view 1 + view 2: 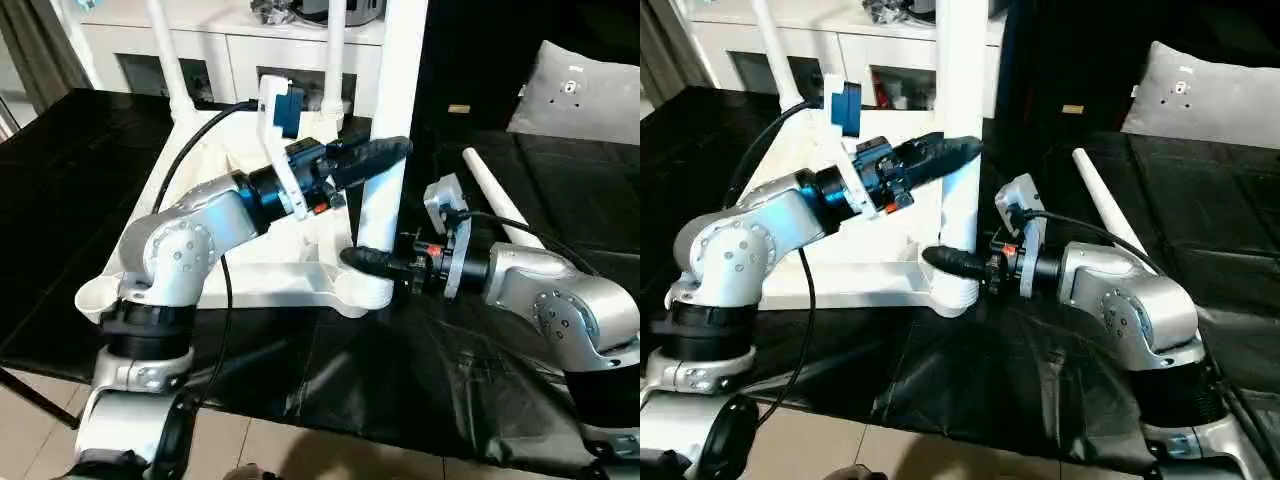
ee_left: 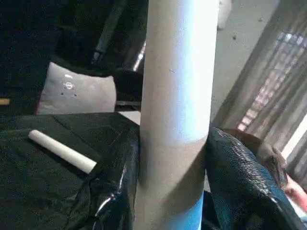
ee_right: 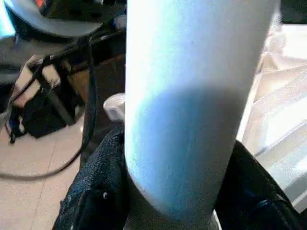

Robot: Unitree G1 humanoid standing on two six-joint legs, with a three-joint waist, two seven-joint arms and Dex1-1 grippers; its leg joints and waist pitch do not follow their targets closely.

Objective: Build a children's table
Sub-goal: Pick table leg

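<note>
- Table top point(image 1: 200, 215) lies underside-up on the black tabletop point(image 1: 480, 370), near its front edge.
- Left tool point(image 1: 385, 152) clenches the upright corner leg point(image 1: 392, 120) midway; right tool point(image 1: 365, 260) clenches its base.
- Spare leg point(image 1: 498, 205) lies apart, right.

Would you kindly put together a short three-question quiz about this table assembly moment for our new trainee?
1. True or false: both grippers grasp the same upright leg.
2. Which gripper grasps that leg lower, near its corner socket in the table top? A) left gripper B) right gripper
3. Fill in: one loose leg lies on the black ____ to the robot's right.

Key: 1 true: the wrist views show each gripper's fingers on both sides of the leg. 2 B: the right gripper is at the base, the left higher up. 3 cover: the leg lies flat, apart from the table top.
</note>
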